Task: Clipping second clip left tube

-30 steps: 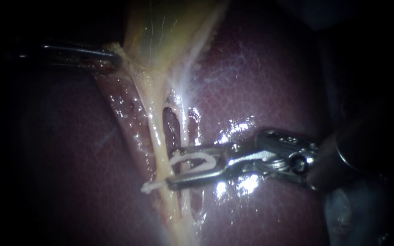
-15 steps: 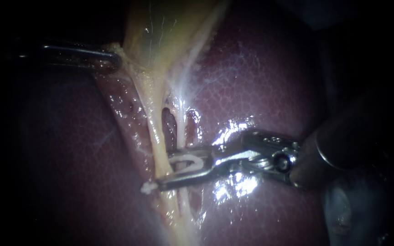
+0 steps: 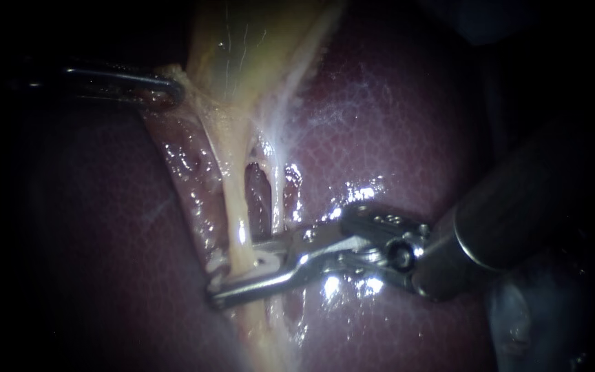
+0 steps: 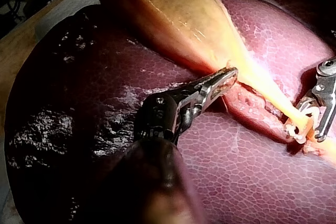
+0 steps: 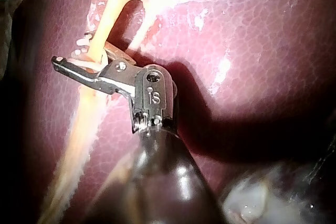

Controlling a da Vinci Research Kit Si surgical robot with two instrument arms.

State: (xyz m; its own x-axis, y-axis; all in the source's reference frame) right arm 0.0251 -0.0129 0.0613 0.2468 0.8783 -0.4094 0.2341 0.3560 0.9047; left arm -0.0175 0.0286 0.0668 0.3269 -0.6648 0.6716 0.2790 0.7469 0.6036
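Right tool (image 3: 235, 279) grasps a white clip (image 3: 265, 262) straddling the left tube (image 3: 237, 207). Left tool (image 3: 172, 88) is clenched on the gallbladder (image 3: 242, 48) edge over the liver (image 3: 394, 124).

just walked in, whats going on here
The left instrument has its jaws shut on the edge of the gallbladder, holding it stretched over the liver. The right instrument carries a white clip in its jaws and has them set across the left tube, one jaw on each side of it. Whether the clip has closed on the tube cannot be told.
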